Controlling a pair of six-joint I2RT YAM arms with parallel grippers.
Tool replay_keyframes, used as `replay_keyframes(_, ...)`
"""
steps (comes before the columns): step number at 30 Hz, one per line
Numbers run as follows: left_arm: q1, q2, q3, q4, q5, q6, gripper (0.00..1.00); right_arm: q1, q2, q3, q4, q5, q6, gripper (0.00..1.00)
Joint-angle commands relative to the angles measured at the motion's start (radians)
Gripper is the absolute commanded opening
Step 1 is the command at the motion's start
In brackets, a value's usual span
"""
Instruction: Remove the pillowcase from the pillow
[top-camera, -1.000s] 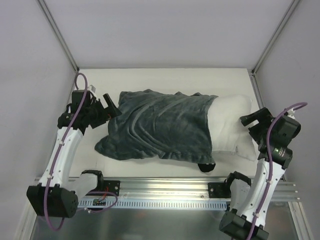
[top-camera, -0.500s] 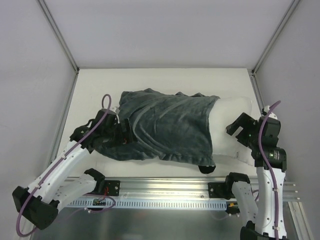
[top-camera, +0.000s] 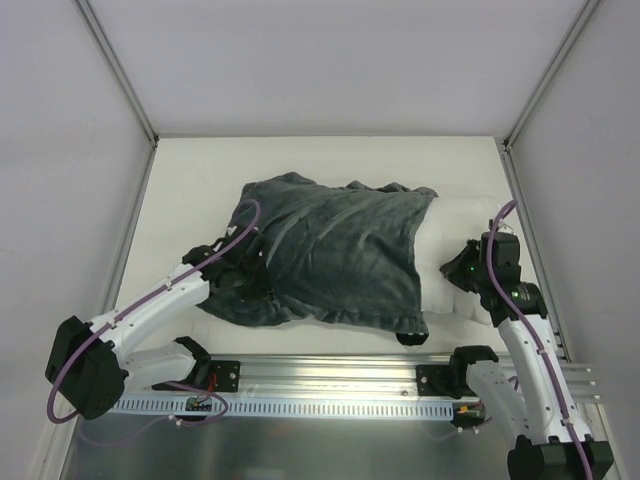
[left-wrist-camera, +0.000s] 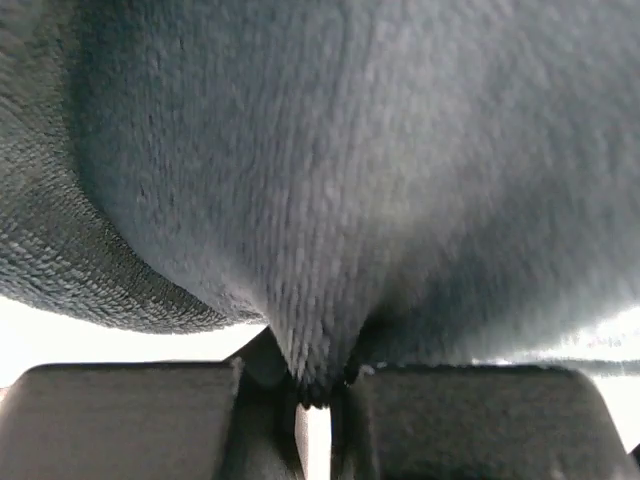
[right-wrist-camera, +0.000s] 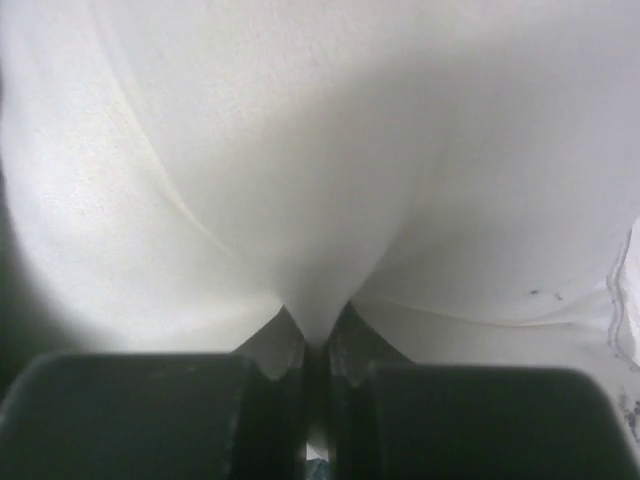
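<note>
White walls stand around a pale worktop (top-camera: 190, 190). The pillow (top-camera: 462, 213) lies across its middle, with the long side running from left to right. Most of the pillow is covered by the pillowcase (top-camera: 340, 250), a dark grey fleecy cloth. Only the right end of the pillow shows bare and white.

The left tool (left-wrist-camera: 318, 388) is at the left end of the pillow, on the near side. It is closed on a small fold of the pillowcase, and the wrist view shows the grey pile squeezed between the two fingers (left-wrist-camera: 130, 420). The right tool (right-wrist-camera: 316, 350) is at the bare right end of the pillow. It is closed on a pinch of the white cloth, whose creases run down into the gap.

I judge that the step in hand is the pulling apart: one arm anchors the pillow and the other draws the pillowcase off its left end. To do this well, the right tool should grip firmly and low, so that the pillow does not slide along. The left tool should pull away from the pillow along its long side, not upward. It should go slowly, because fleece will probably drag on the soft filling. Its pinch looks thin and could slip out. I cannot tell whether it caught only the pillowcase or also the pillow beneath.
</note>
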Motion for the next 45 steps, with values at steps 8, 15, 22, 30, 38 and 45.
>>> replay_keyframes(8, 0.465, -0.254, 0.11, -0.054, 0.014, 0.139, 0.0, -0.134, 0.001, 0.344, -0.087, 0.106, -0.028, 0.01)
replay_keyframes(15, 0.755, -0.27, 0.19, -0.129, 0.069, 0.207, 0.0, -0.436, -0.017, 0.421, -0.115, -0.123, -0.027, 0.01)
replay_keyframes(22, 0.993, -0.28, 0.119, -0.12, 0.212, 0.181, 0.0, -0.6, -0.026, 0.227, -0.086, -0.325, -0.045, 0.01)
replay_keyframes(30, 0.984, -0.29, 0.122, -0.031, 0.428, 0.274, 0.73, -0.599, -0.019, 0.153, -0.005, -0.449, -0.068, 0.55)
replay_keyframes(38, 0.704, -0.113, 0.325, -0.008, 0.243, 0.284, 0.99, -0.406, 0.062, 0.357, -0.072, -0.178, -0.111, 1.0)
replay_keyframes(45, 0.475, 0.3, 0.579, 0.006, 0.154, 0.251, 0.99, -0.186, 0.254, 0.368, -0.062, 0.006, -0.14, 0.96)
